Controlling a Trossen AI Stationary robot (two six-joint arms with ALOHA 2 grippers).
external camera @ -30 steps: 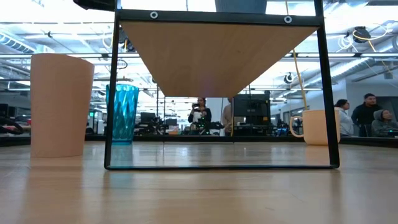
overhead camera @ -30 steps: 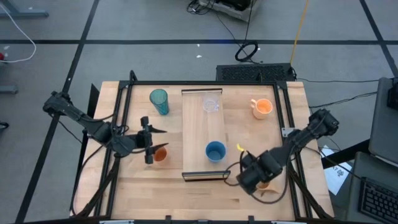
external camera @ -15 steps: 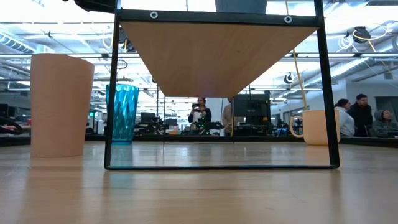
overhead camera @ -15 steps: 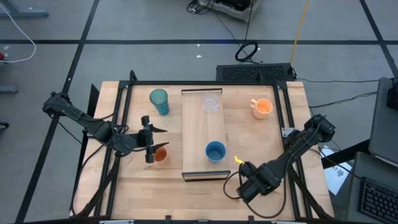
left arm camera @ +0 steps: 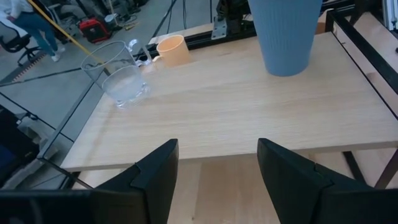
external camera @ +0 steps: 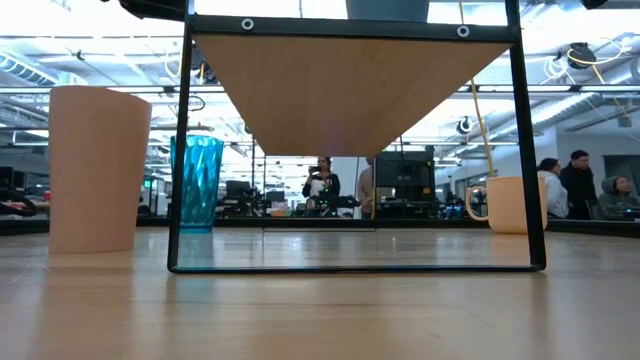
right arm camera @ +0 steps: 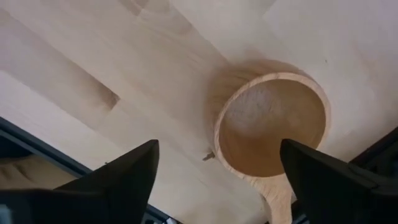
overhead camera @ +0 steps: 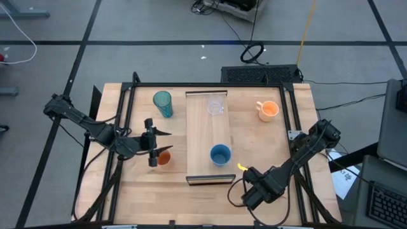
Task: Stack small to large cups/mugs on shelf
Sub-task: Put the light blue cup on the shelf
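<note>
The right gripper point(right arm camera: 214, 171) is hanging over the tan mug point(right arm camera: 270, 124) at the table's near right corner, fingers spread wide with one over its opening and the other well clear of it, touching nothing. The left gripper point(left arm camera: 217, 171) is waiting beside the small orange cup point(overhead camera: 164, 158), fingers apart and empty, facing the shelf point(overhead camera: 200, 137). On the shelf are sitting the blue cup point(overhead camera: 220, 154) and the glass cup point(overhead camera: 215, 107). The teal tumbler point(overhead camera: 163, 103) and orange mug point(overhead camera: 268, 110) are standing on the table.
</note>
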